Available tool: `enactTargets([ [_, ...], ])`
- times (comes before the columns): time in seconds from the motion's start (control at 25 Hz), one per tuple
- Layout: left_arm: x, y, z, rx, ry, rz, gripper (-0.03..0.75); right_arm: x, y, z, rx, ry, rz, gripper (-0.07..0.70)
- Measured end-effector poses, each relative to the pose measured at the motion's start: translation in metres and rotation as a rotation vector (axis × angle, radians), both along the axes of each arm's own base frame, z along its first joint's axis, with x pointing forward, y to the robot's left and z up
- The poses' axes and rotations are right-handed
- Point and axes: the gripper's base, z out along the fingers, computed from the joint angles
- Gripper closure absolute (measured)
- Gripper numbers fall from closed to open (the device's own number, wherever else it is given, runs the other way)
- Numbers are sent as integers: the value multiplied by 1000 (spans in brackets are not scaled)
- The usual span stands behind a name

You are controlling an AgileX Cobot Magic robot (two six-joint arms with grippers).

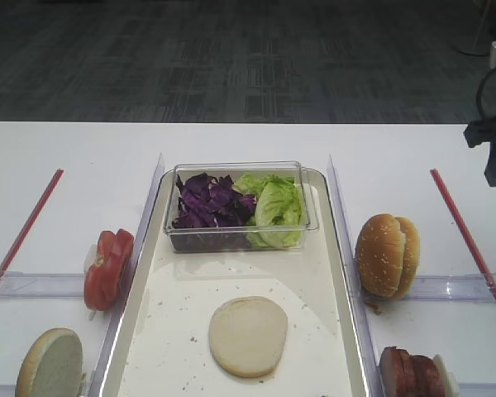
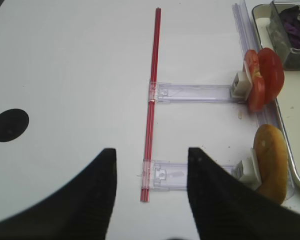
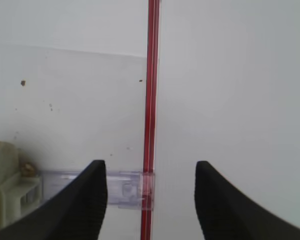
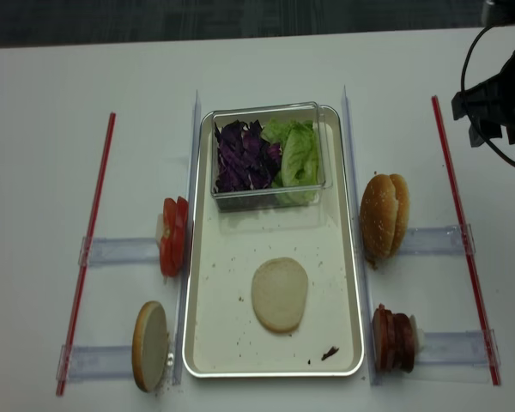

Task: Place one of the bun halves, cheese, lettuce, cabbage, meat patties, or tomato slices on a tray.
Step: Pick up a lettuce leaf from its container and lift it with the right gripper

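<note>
While bun half lies on tray, both grippers gape empty; right gripper apparently edge-cropped overhead.

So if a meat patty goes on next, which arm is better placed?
Right, probably. The meat patties stand right of the tray, on the side of the right claw, which is open and empty. The left claw hangs over the far left, with the tray between.

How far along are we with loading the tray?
Done: one bun half lies cut face up on the tray. In hand: nothing; right gripper and left gripper hover open over bare table. Left: tomato slices and patties sit in their holders outside.
</note>
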Motion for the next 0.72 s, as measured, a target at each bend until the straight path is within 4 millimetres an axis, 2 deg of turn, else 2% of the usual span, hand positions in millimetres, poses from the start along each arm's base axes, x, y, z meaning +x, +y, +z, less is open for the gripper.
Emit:
enactTargets([
  [0.48,0,0,0,0,0,0,413,38,-1,-11,3,33,12,206],
  [0.72,0,0,0,0,0,0,413,48,-2,-16,11,54,-7,206],
])
